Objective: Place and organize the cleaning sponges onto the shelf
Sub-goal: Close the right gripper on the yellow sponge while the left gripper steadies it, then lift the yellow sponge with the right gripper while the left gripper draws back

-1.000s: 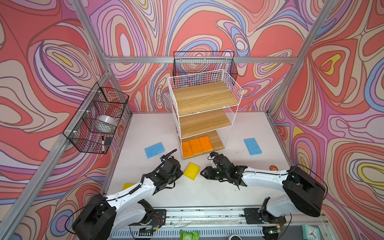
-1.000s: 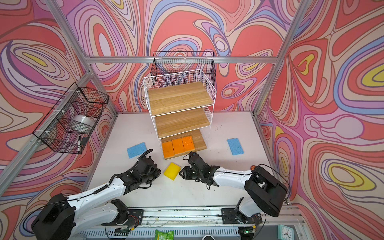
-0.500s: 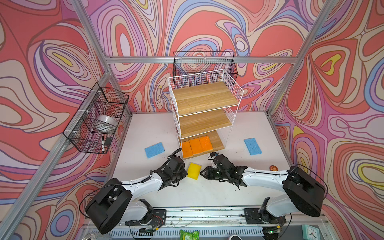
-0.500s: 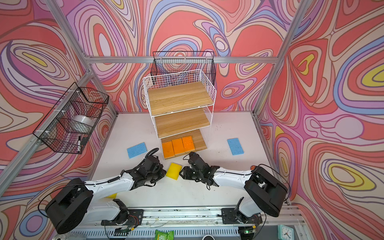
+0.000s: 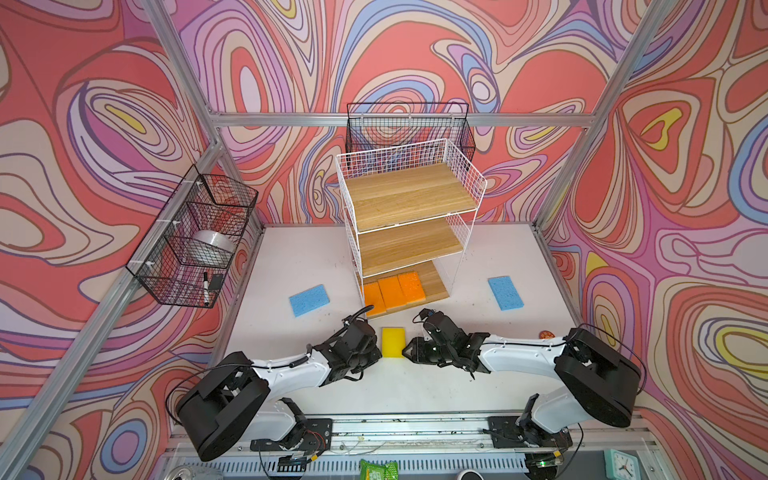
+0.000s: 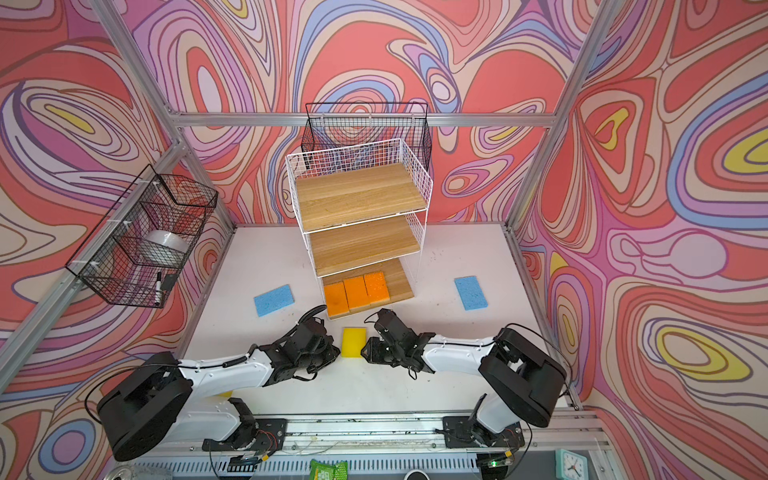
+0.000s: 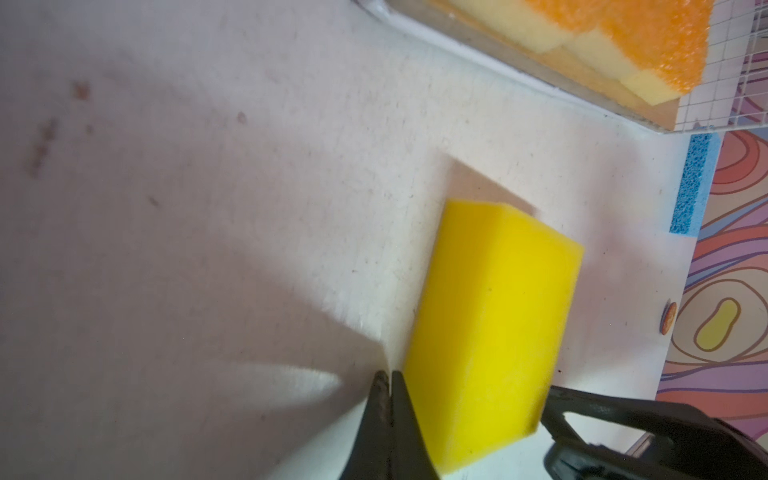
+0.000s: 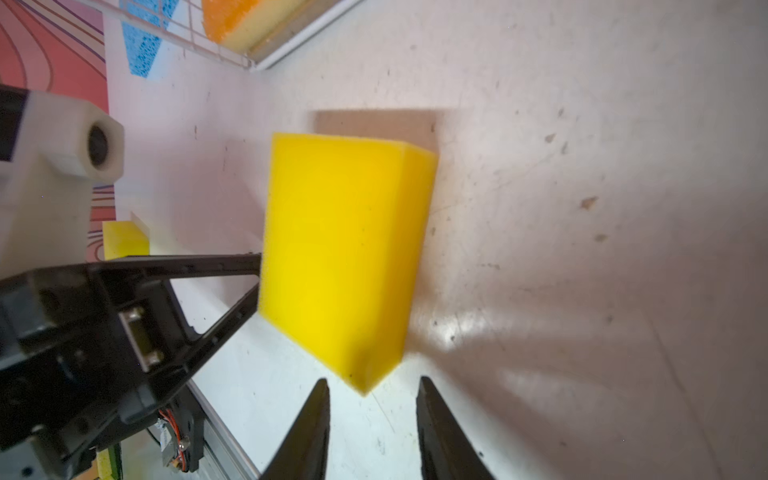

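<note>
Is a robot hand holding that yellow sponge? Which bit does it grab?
Nothing is held. The thick yellow foam sponge lies loose: the left gripper is shut against its side, the right gripper open at its corner, not pinching.

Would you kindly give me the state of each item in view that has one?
Thick yellow foam sponge: flat on white table, ungripped.
Three orange foam sponges: side by side, bottom board of white wire shelf.
Two thin blue sponges: flat on table.
Left gripper: shut, tips against yellow sponge.
Right gripper: open, empty.
</note>
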Tool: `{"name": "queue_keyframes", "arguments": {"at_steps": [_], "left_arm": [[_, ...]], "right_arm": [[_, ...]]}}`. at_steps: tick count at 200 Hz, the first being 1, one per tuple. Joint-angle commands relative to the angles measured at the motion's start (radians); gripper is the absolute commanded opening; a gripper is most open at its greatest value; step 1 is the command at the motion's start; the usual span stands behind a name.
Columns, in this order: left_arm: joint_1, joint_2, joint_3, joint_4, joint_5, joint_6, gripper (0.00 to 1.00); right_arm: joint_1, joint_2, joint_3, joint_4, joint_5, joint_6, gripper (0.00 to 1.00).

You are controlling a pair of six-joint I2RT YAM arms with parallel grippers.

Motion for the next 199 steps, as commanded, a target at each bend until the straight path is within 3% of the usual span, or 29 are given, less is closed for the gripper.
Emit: {"name": "queue_keyframes", "arguments": {"at_steps": [1, 67, 168, 180, 199], "left_arm": [[-0.005, 0.013, 0.000, 0.016, -0.015, -0.017, 0.00], [-0.005, 0.019, 0.004, 0.016, -0.011, -0.014, 0.00], [-0.005, -0.073, -0.013, -0.052, -0.040, 0.001, 0.00], [-0.005, -0.101, -0.001, -0.083, -0.048, 0.026, 0.00], [-0.005, -0.152, 0.030, -0.166, -0.068, 0.071, 0.24]], "right_arm": [[0.006, 0.022, 0.011, 0.004, -0.006, -0.008, 0.39], [0.006, 0.087, 0.042, 0.020, 0.000, -0.017, 0.34], [0.006, 0.033, 0.049, -0.017, 0.040, -0.033, 0.00], [0.006, 0.010, 0.054, -0.042, 0.047, -0.046, 0.00], [0.006, -0.034, 0.059, -0.085, 0.062, -0.067, 0.00]]}}
